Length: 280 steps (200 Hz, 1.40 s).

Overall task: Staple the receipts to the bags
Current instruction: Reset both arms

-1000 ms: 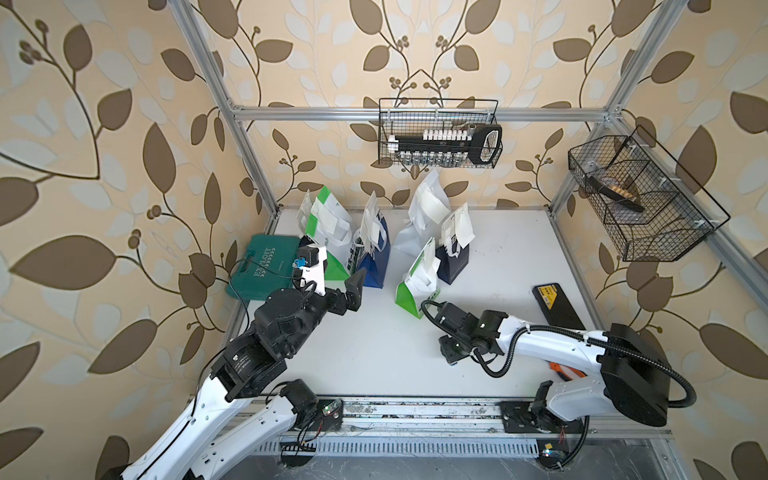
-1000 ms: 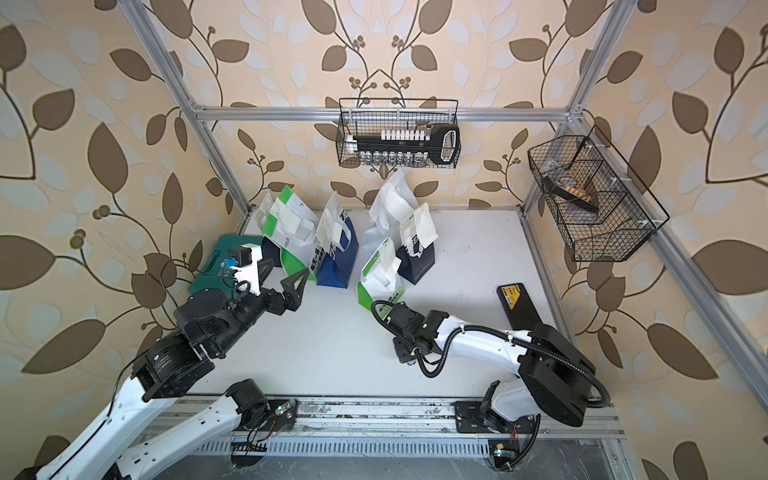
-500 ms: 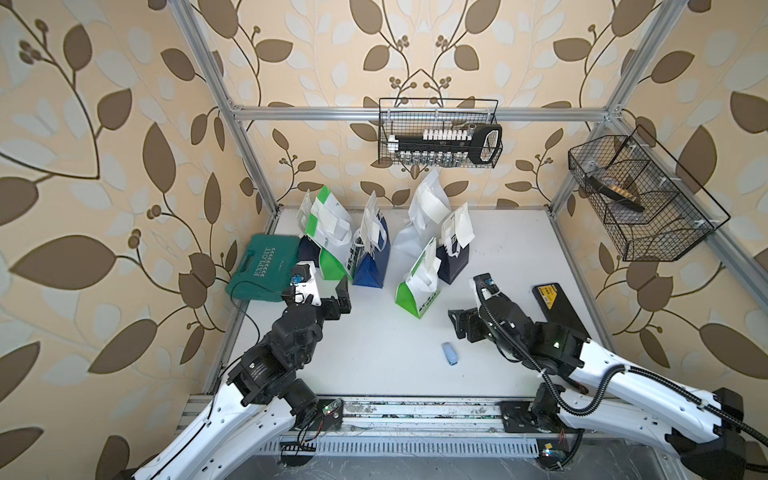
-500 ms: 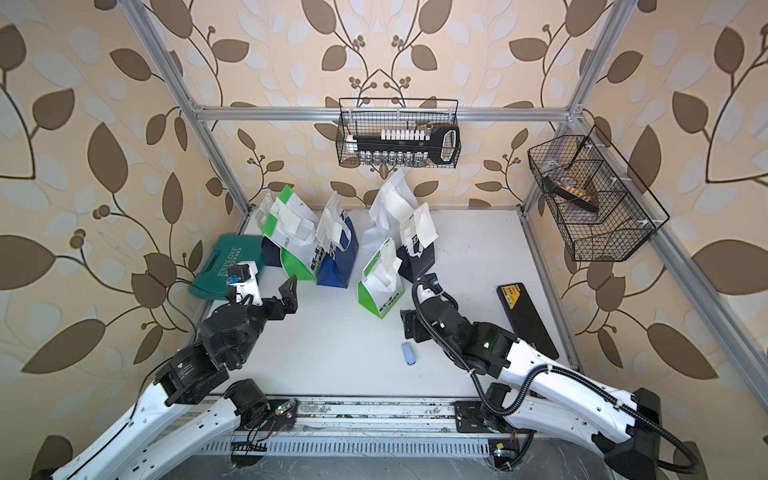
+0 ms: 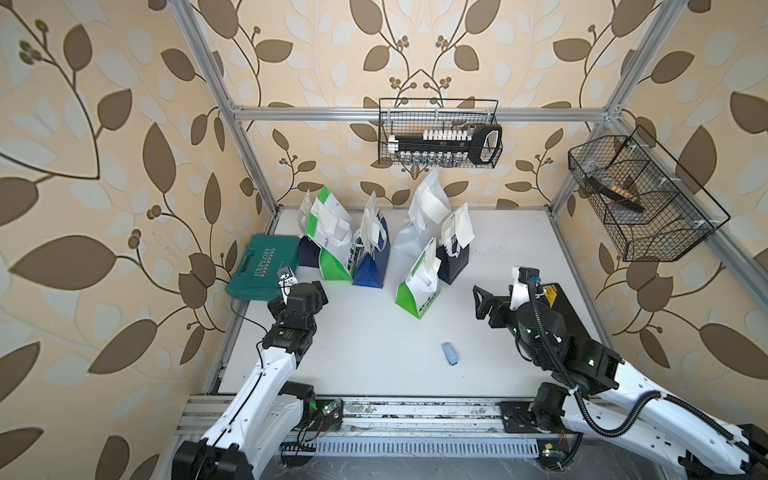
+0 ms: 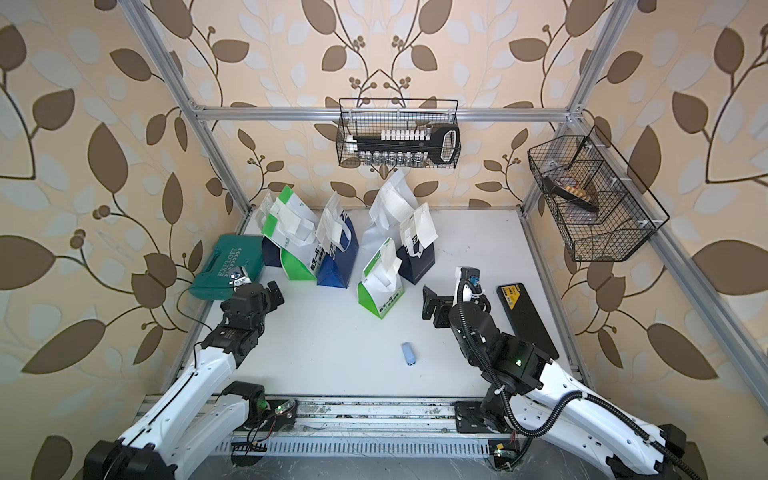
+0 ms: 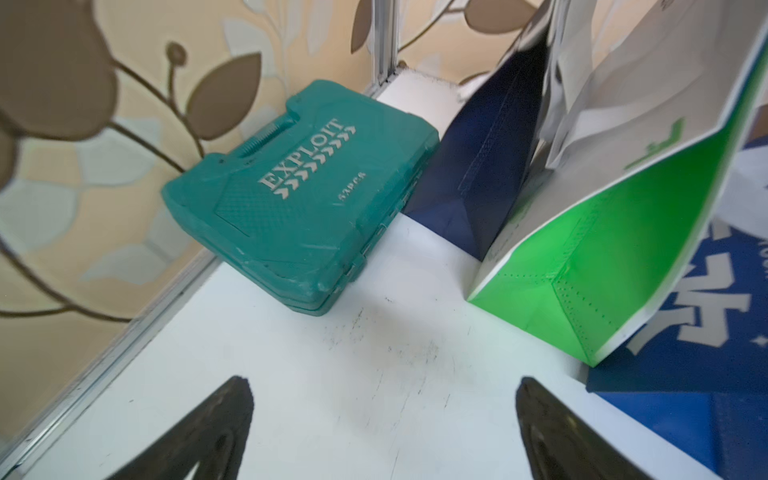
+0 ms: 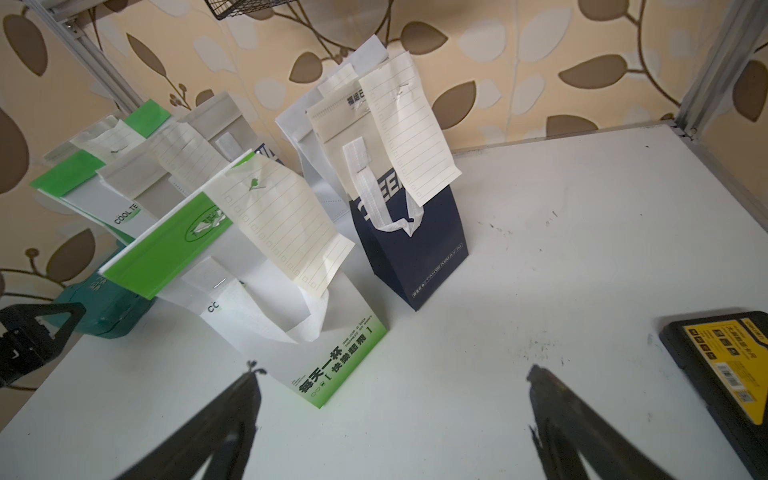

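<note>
Left end effector [image 7: 382,380]: fingers spread wide, nothing between them, held low over the bench [image 5: 374,332].
Right end effector [image 8: 392,372]: spread just as wide and empty too, with no paper and no tool.
Bags [image 5: 370,266]: six standing in a huddle, ahead of both end effectors.
Front green-and-white bag [image 8: 349,345]: just ahead of the right end effector, off toward the left arm's side, close but not touching.
Navy bag [image 8: 411,257]: a little farther ahead of the right end effector, beside the green one.
Receipts [image 8: 409,124]: pale lined slips hanging from the bag tops, their long axis running down the bag faces. I count one per bag in both top views, and a few show a small staple mark near the top edge.
Stapler [image 5: 450,354]: loose on the bench, back behind the right end effector toward the rail and between the two arms. Its long axis runs from rail to bags, slightly skewed.
Nearer arm: the right, clearly. The left end effector is well apart from the stapler.
Teal case [image 7: 299,199]: just ahead of the left end effector.
Stage, my read: the stapling looks done or nearly so, though I can't confirm every staple.
What a next pick turns on: the stapler lies behind the right end effector, not ahead, so that arm would have to draw back and close across the stapler's narrow width.
</note>
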Each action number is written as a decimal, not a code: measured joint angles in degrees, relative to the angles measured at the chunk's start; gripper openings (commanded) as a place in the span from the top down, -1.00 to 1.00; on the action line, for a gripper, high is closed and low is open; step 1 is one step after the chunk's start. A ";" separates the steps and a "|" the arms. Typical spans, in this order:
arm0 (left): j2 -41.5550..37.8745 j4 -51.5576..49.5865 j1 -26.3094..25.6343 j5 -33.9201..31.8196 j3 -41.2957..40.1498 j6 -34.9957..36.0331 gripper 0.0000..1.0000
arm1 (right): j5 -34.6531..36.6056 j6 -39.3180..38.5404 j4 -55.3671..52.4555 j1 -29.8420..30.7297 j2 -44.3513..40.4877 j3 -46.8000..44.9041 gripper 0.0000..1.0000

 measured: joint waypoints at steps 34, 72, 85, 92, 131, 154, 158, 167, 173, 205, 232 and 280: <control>10.34 17.33 2.49 7.48 -5.55 6.62 -0.98 | -0.09 -0.13 -0.50 -2.23 -0.04 -0.07 -0.99; 23.43 33.09 5.31 15.58 -5.55 9.51 -0.98 | 0.31 -1.46 -0.48 -4.11 0.17 -0.07 -0.99; 27.19 37.64 5.31 16.28 -5.84 9.73 -0.98 | 0.96 -1.88 -0.15 -4.92 0.70 -0.07 -0.99; 28.96 40.24 5.31 16.48 -6.14 9.81 -0.98 | 1.42 -2.10 0.09 -5.49 1.20 -0.07 -0.99; 34.99 45.20 5.31 16.76 -6.34 9.88 -0.98 | 2.21 -2.64 1.07 -10.25 4.48 -0.07 -0.99; 35.06 44.98 5.29 16.44 -4.90 9.86 -0.98 | -0.63 -5.05 5.03 -19.08 5.31 -1.42 -0.99; 35.06 45.00 5.29 16.31 -4.63 9.86 -0.98 | -1.07 -5.75 6.03 -20.76 5.31 -2.03 -0.99; 35.06 45.03 5.27 16.11 -4.17 9.86 -0.98 | -2.19 -7.37 8.85 -24.76 5.31 -3.78 -0.98; 35.06 44.94 5.27 15.93 -3.93 9.86 -0.98 | -2.75 -8.63 10.45 -26.95 5.33 -5.05 -0.98; 35.06 44.65 4.74 14.51 -3.37 9.88 -0.98 | -9.07 -17.07 27.10 -38.58 6.36 -17.14 -0.98; 35.17 44.57 3.98 13.60 -3.30 9.92 -0.98 | -15.32 -22.80 42.88 -45.77 14.03 -26.51 -0.98; 35.60 44.41 3.28 12.28 -2.95 9.94 -0.98 | -22.95 -27.10 58.77 -50.29 33.79 -23.30 -0.98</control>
